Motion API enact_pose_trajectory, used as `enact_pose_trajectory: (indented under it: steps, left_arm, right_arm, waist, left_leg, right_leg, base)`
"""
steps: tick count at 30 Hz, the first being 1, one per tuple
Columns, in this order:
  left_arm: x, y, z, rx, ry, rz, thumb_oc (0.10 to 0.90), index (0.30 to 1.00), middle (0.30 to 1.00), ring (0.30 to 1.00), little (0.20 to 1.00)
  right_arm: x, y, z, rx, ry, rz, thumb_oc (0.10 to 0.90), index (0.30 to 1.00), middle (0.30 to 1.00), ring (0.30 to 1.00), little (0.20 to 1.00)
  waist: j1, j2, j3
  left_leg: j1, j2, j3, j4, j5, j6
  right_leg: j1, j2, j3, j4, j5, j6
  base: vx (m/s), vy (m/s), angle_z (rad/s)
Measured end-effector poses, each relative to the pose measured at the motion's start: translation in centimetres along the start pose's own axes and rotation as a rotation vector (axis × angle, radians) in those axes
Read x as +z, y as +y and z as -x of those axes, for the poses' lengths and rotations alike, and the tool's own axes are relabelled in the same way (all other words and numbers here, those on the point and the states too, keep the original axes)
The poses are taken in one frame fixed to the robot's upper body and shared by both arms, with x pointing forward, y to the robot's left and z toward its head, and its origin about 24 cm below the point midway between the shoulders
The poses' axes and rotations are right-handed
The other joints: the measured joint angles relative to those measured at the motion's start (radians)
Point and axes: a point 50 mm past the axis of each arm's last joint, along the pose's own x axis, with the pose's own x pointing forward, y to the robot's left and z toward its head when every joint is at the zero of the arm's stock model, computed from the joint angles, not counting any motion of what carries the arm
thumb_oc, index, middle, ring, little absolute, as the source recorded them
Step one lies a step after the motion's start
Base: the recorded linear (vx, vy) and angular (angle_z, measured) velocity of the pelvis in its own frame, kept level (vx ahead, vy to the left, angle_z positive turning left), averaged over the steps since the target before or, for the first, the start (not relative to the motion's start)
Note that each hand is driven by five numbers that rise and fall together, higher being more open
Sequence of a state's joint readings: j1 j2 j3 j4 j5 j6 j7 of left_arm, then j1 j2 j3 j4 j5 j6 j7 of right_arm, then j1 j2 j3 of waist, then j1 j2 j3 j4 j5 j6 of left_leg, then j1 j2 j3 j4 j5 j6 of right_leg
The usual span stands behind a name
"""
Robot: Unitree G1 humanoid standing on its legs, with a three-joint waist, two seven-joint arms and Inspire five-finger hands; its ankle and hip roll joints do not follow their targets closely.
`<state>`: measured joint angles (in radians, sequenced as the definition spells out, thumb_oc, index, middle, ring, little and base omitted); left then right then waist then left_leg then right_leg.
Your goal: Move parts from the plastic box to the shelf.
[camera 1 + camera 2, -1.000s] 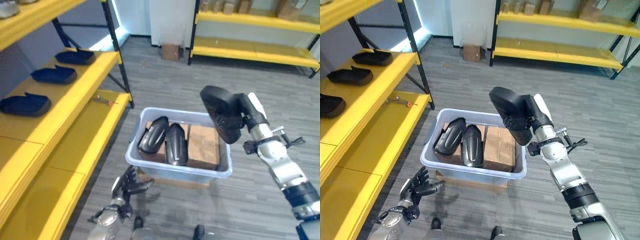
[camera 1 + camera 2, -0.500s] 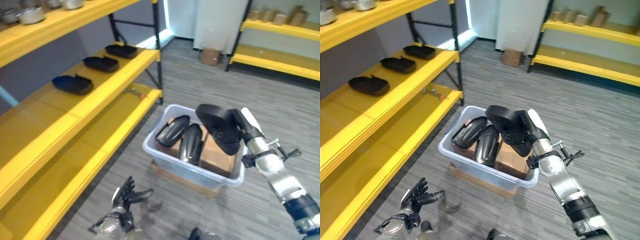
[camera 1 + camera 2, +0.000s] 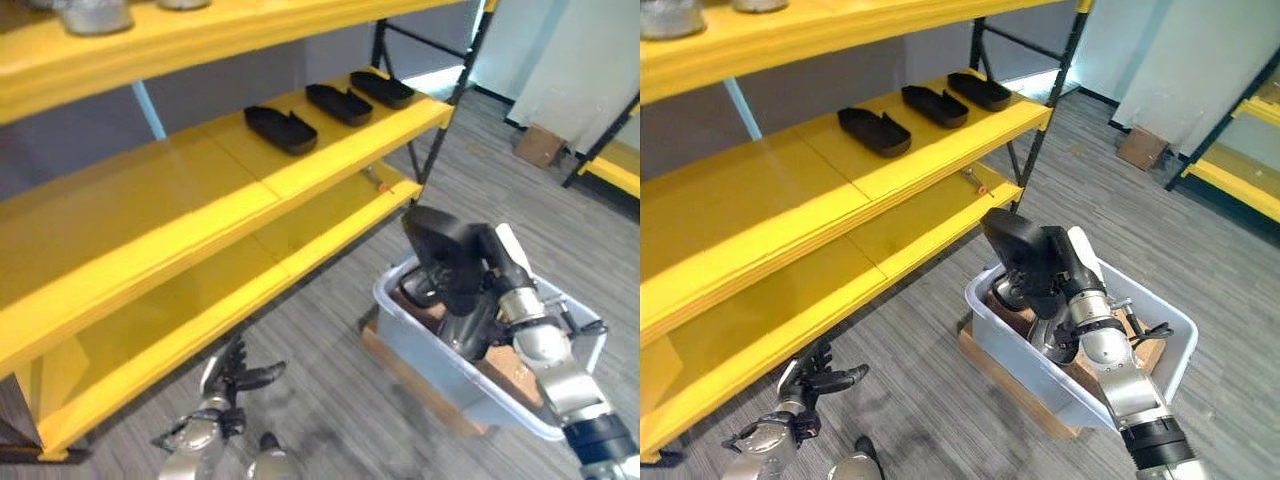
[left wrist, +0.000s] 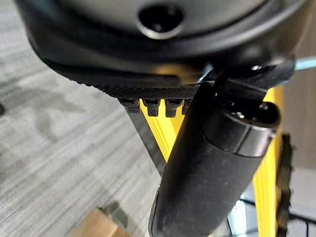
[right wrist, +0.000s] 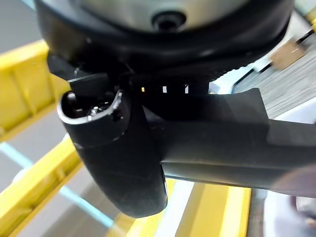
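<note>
Right hand (image 3: 1065, 275) fingers are hidden behind the black part (image 3: 1020, 255) it carries, so the grip can't be read. That part also covers most of what lies in the plastic box (image 3: 440, 375); the contents are unclear. Grey objects (image 3: 95, 14) on the top shelf (image 3: 200, 40) at 11 o'clock are cut off by the edge. Left hand (image 3: 232, 380) at 7 o'clock is too small for finger detail.

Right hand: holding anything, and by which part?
Yes. The right hand grips a black part by its upper end, above the plastic box. The left hand hangs low, open, holding nothing.
</note>
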<state>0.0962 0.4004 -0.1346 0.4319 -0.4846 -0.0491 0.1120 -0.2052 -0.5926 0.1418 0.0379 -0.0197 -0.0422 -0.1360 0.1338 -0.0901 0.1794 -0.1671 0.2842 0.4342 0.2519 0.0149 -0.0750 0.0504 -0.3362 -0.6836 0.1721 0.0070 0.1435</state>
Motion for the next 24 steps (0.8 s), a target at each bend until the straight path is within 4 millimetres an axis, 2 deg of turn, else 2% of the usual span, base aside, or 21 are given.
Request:
enact_pose_trajectory:
  steps: [1,5,6,8,10,11,12,13,14,15,16,18,19,20,21,22,23,24]
  left_arm:
    - [0.2,-0.1,0.0,-0.005,-0.01,0.002,0.9,1.0,1.0,1.0,1.0]
    - [0.6,-0.1,0.0,-0.005,-0.024,-0.001,0.9,1.0,1.0,1.0,1.0]
    - [0.8,0.0,0.0,0.0,-0.033,-0.003,0.9,1.0,1.0,1.0,1.0]
    - [0.8,0.0,0.0,-0.001,-0.033,-0.003,0.9,1.0,1.0,1.0,1.0]
    - [0.7,-0.1,0.1,-0.004,-0.031,-0.004,0.9,1.0,1.0,1.0,1.0]
    - [0.8,0.1,0.1,0.007,-0.035,-0.017,0.9,1.0,1.0,1.0,1.0]
    - [0.8,0.1,-0.1,0.01,-0.035,-0.018,0.9,1.0,1.0,1.0,1.0]
    - [0.7,0.3,0.0,0.019,-0.031,-0.028,0.9,1.0,1.0,1.0,1.0]
    - [1.0,0.5,-0.1,0.025,-0.039,-0.033,0.9,1.0,1.0,1.0,1.0]
    - [1.3,0.7,-0.1,0.036,-0.049,-0.035,0.9,1.0,1.0,1.0,1.0]
    - [1.3,0.7,-0.1,0.04,-0.049,-0.037,0.9,1.0,1.0,1.0,1.0]
    - [1.2,0.4,-0.1,0.033,-0.046,-0.036,0.9,1.0,1.0,1.0,1.0]
    - [1.2,0.0,-0.2,0.025,-0.048,-0.026,0.9,1.0,1.0,1.0,1.0]
    - [1.2,-0.5,-0.3,0.011,-0.051,-0.02,0.9,1.0,1.0,1.0,1.0]
    - [1.5,-1.6,-0.6,-0.015,-0.062,0.001,0.9,1.0,1.0,1.0,1.0]
    - [2.2,-2.0,-1.1,-0.026,-0.083,-0.003,0.9,1.0,1.0,1.0,1.0]
    - [3.6,-1.9,-1.6,-0.037,-0.125,-0.03,0.9,1.0,1.0,1.0,1.0]
    - [4.8,-1.6,-1.8,-0.058,-0.171,-0.073,0.9,1.0,1.0,1.0,1.0]
  right_arm:
    - [0.3,0.4,-0.2,0.008,-0.013,-0.001,0.4,0.3,0.3,0.3,0.3]
    - [1.8,1.8,-1.4,0.027,-0.062,-0.036,0.4,0.3,0.3,0.3,0.3]
    - [2.6,2.3,-1.9,0.042,-0.091,-0.044,0.4,0.3,0.3,0.3,0.3]
    - [3.1,2.8,-2.1,0.05,-0.107,-0.061,0.4,0.3,0.3,0.3,0.3]
    - [3.1,3.0,-2.1,0.056,-0.104,-0.062,0.4,0.3,0.3,0.3,0.3]
    - [3.1,3.1,-2.1,0.062,-0.106,-0.06,0.4,0.3,0.3,0.3,0.3]
    - [3.0,3.0,-2.0,0.062,-0.1,-0.058,0.4,0.3,0.3,0.3,0.3]
    - [2.7,3.2,-1.7,0.065,-0.089,-0.061,0.4,0.3,0.3,0.3,0.3]
    - [2.5,3.4,-1.6,0.075,-0.081,-0.058,0.4,0.3,0.3,0.3,0.3]
    - [2.4,3.5,-1.5,0.089,-0.076,-0.056,0.4,0.3,0.3,0.3,0.3]
    - [2.4,3.6,-1.5,0.096,-0.076,-0.055,0.4,0.3,0.3,0.3,0.3]
    - [2.6,3.7,-1.4,0.124,-0.089,-0.043,0.4,0.3,0.3,0.3,0.3]
    - [2.8,3.4,-1.2,0.124,-0.102,-0.036,0.4,0.3,0.3,0.3,0.3]
    - [2.8,3.1,-0.8,0.125,-0.106,-0.021,0.4,0.3,0.3,0.3,0.3]
    - [2.7,2.3,-0.5,0.12,-0.109,0.012,0.4,0.3,0.3,0.3,0.3]
    - [2.5,1.8,-0.5,0.101,-0.104,0.015,0.4,0.3,0.3,0.3,0.3]
    - [2.4,1.7,-0.5,0.084,-0.097,0.001,0.4,0.3,0.3,0.3,0.3]
    - [2.0,1.5,-0.4,0.071,-0.079,-0.007,0.4,0.3,0.3,0.3,0.3]
  waist:
    - [0.021,-0.015,0.0]
    - [0.036,-0.028,0.005]
    - [0.04,-0.039,0.011]
    - [0.038,-0.042,0.013]
    - [0.025,-0.045,0.016]
    - [0.027,-0.05,0.023]
    - [0.006,-0.04,0.031]
    - [-0.026,-0.033,0.034]
    - [-0.028,-0.032,0.039]
    - [-0.011,-0.034,0.046]
    - [-0.006,-0.033,0.049]
    - [-0.005,0.001,0.073]
    - [-0.022,0.037,0.098]
    - [-0.035,0.061,0.113]
    - [-0.067,0.102,0.135]
    - [-0.077,0.097,0.165]
    - [-0.095,0.02,0.195]
    - [-0.122,-0.032,0.204]
  left_leg:
    - [-0.024,-0.019,-0.006,0.015,-0.011,0.012]
    - [-0.076,-0.045,-0.033,0.07,-0.05,0.033]
    - [-0.093,-0.072,-0.041,0.082,-0.062,0.046]
    - [-0.111,-0.104,-0.053,0.095,-0.083,0.066]
    - [-0.113,-0.151,-0.059,0.1,-0.112,0.101]
    - [-0.111,-0.191,-0.062,0.101,-0.123,0.121]
    - [-0.11,-0.218,-0.075,0.109,-0.141,0.147]
    - [-0.106,-0.243,-0.103,0.096,-0.15,0.176]
    - [-0.1,-0.255,-0.112,0.081,-0.148,0.195]
    - [-0.085,-0.269,-0.112,0.062,-0.141,0.21]
    - [-0.072,-0.282,-0.118,0.046,-0.139,0.216]
    - [-0.008,-0.311,-0.133,-0.024,-0.12,0.232]
    - [0.033,-0.321,-0.148,-0.076,-0.096,0.236]
    - [0.062,-0.335,-0.172,-0.116,-0.081,0.221]
    - [0.083,-0.352,-0.212,-0.153,-0.071,0.137]
    - [0.05,-0.352,-0.248,-0.095,-0.081,-0.097]
    - [-0.04,-0.397,-0.262,0.041,-0.015,-0.102]
    - [-0.108,-0.38,-0.224,0.139,-0.086,0.133]
  right_leg:
    - [0.0,-0.012,-0.01,-0.015,0.014,0.002]
    - [0.008,-0.036,-0.016,-0.027,0.031,0.008]
    - [0.008,-0.059,-0.016,-0.028,0.047,0.006]
    - [0.007,-0.091,-0.01,-0.009,0.079,0.006]
    - [-0.008,-0.163,0.018,0.063,0.112,-0.002]
    - [-0.019,-0.192,0.055,0.098,0.156,-0.013]
    - [-0.059,-0.225,0.179,0.179,0.224,-0.002]
    - [-0.098,-0.243,0.266,0.26,0.267,0.007]
    - [-0.144,-0.239,0.314,0.346,0.254,0.047]
    - [-0.195,-0.223,0.321,0.433,0.226,0.066]
    - [-0.217,-0.205,0.324,0.468,0.194,0.067]
    - [-0.252,-0.109,0.357,0.502,0.042,0.023]
    - [-0.266,-0.035,0.383,0.465,-0.035,-0.005]
    - [-0.28,-0.007,0.369,0.413,-0.063,-0.031]
    - [-0.313,0.042,0.354,0.243,-0.046,-0.067]
    - [-0.311,0.067,0.389,0.082,-0.009,-0.099]
    - [-0.317,0.002,0.429,-0.014,0.069,-0.098]
    - [-0.326,-0.069,0.461,-0.068,0.151,-0.068]
  base:
    - [0.13,0.229,0.39]
    - [0.09,0.197,0.33]
    - [0.15,0.327,0.49]
    - [0.13,0.284,0.48]
    - [0.14,0.304,0.48]
    - [0.19,0.382,0.59]
    - [0.15,0.262,0.87]
    - [0.16,0.211,0.92]
    - [0.1,0.114,0.55]
    - [0.09,0.072,0.13]
    - [0.09,0.042,0.05]
    - [0.14,0.015,0.14]
    - [0.13,-0.089,0.27]
    - [0.11,-0.216,0.71]
    - [0.14,-0.244,0.91]
    - [0.15,-0.241,1.22]
    - [0.12,-0.119,1.46]
    - [0.11,-0.108,1.32]
